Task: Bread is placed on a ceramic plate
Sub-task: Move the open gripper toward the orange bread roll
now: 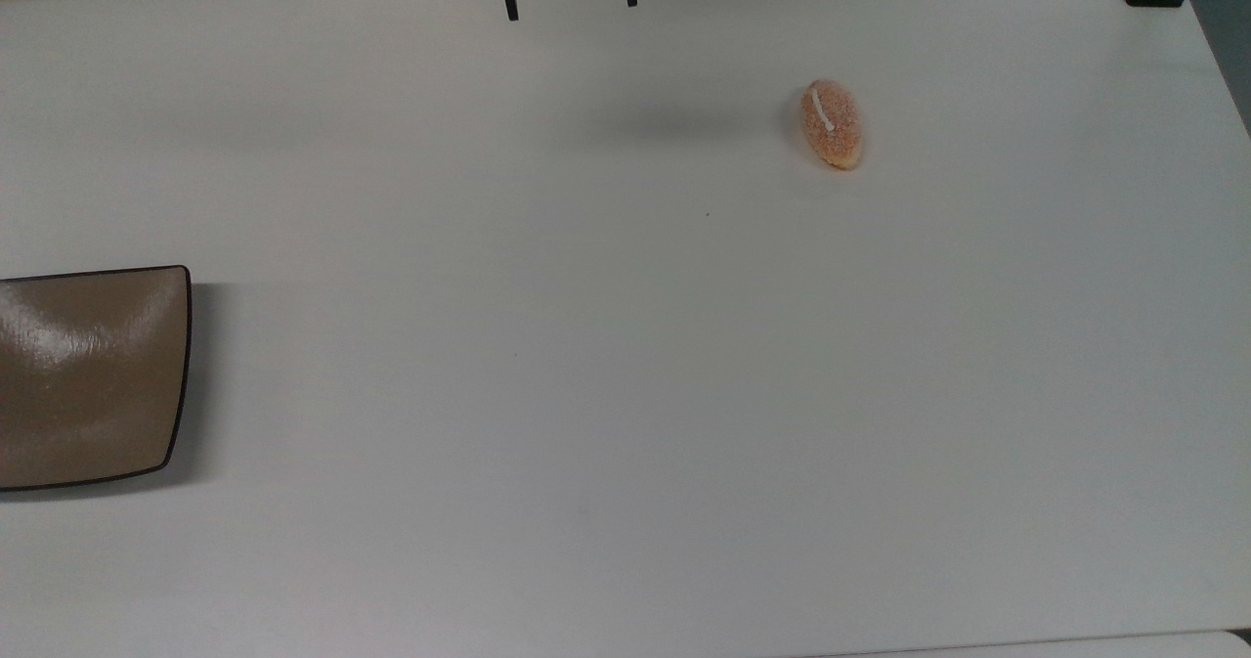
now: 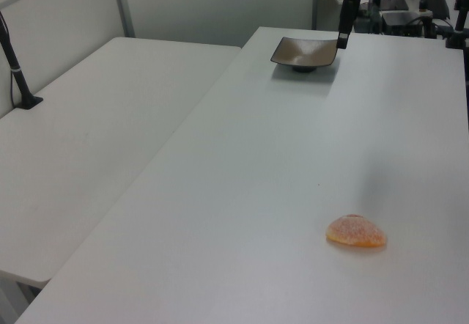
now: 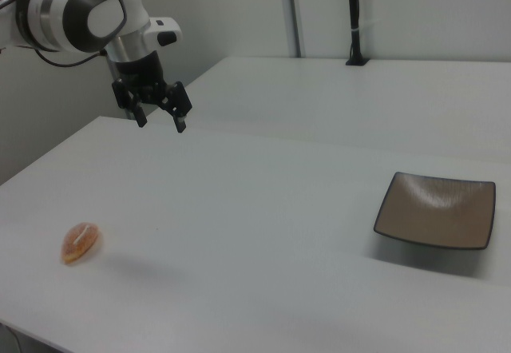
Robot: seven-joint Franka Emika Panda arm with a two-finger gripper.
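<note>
While claw [image 3: 160, 120] hangs open, bread [image 1: 832, 123] lies unlabelled on table [image 1: 625, 365].

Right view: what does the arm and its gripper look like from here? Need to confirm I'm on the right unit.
The arm has glossy white rounded shells with dark grey round joint caps. A black cable trails off its link at the right view's left. The wrist narrows to a dark collar. The gripper is black, with two slim black fingers spread apart.
</note>
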